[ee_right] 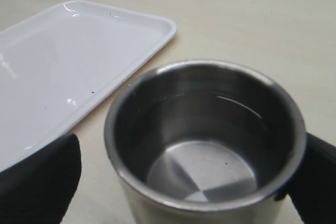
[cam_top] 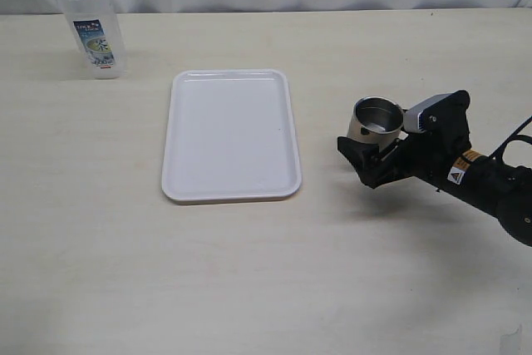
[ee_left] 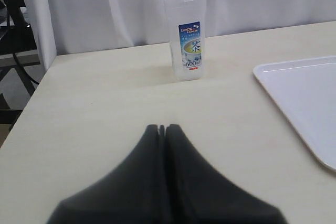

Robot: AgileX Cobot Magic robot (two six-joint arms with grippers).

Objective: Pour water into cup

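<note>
- Exterior: a small, handleless, brushed-steel cylindrical cup (cam_top: 376,120) stands upright on the pale beige table (cam_top: 125,230). It is just right of the flat white rectangular plastic tray (cam_top: 231,135), not on it.
- The black right gripper (cam_top: 376,154) sits low at the cup, with a finger on either side of its base.
- A tall clear plastic jug (cam_top: 87,22) with a blue-and-white label stands at the far left corner, well apart from the cup, with nothing on it.
- Left wrist: the left gripper (ee_left: 163,132) has its fingers pressed together and holds nothing. It points toward the jug, which is well ahead of it.
- Right wrist: the cup sits between the spread fingers (ee_right: 39,182). One finger shows a gap to the wall and the other looks touching or nearly so, so there is no pinch yet.
- The inside of the cup is shiny, and I cannot tell whether there is any water in it.
- Step, my read: the right gripper is taking hold of the cup, and the pour has not begun.
- Next: the right gripper should squeeze evenly on the cup and keep it upright. The left gripper must spread its fingers and reach the jug.
</note>
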